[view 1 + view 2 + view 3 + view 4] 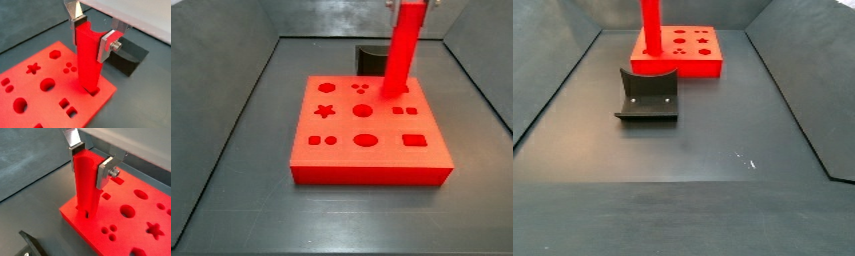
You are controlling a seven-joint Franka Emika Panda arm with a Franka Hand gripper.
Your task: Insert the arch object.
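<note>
The arch object is a long bright-red bar with a curved notch at its upper end. It stands upright, its lower end at a hole near the edge of the red board. It also shows in a wrist view and in both side views. My gripper is shut on the bar's upper part, silver fingers on both sides. The board carries several shaped holes. In a side view the gripper is cut off by the frame edge.
The dark fixture stands on the floor in front of the board; it shows behind the board in a side view and beside the board in a wrist view. Grey bin walls surround the floor.
</note>
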